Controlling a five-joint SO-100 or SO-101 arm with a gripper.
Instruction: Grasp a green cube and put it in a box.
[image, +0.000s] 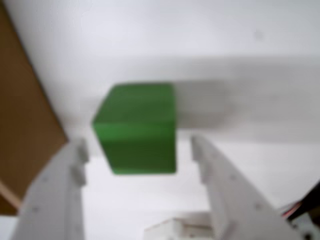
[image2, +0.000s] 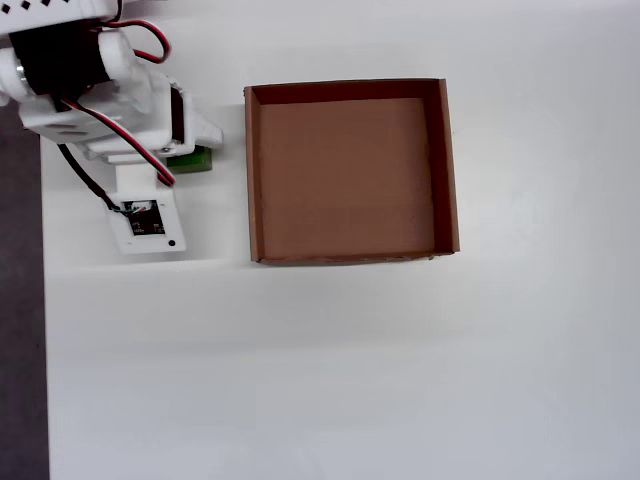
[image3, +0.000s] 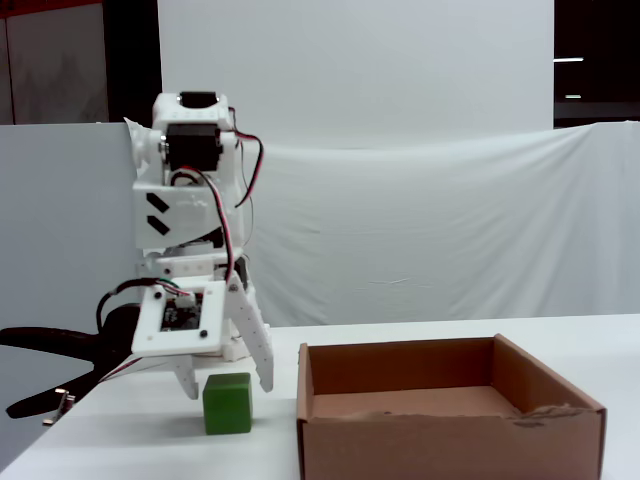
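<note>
On the white table, the cube sat just left of the box in the fixed view, apart from its near wall and outside it. The gripper hung over the cube with its jaws spread, one finger slanting down toward the cube's right top corner and the other tip showing at its left. In the wrist view the cube lay blurred between and just beyond the two white fingers, with clear gaps on both sides, so nothing was clamped; whether a fingertip touched it could not be told. A brown strip of the box ran along the left edge there. From overhead, only a green sliver of the cube showed beneath the arm, left of the box, whose floor lay bare. Red and black wires looped over the arm's motor.
</note>
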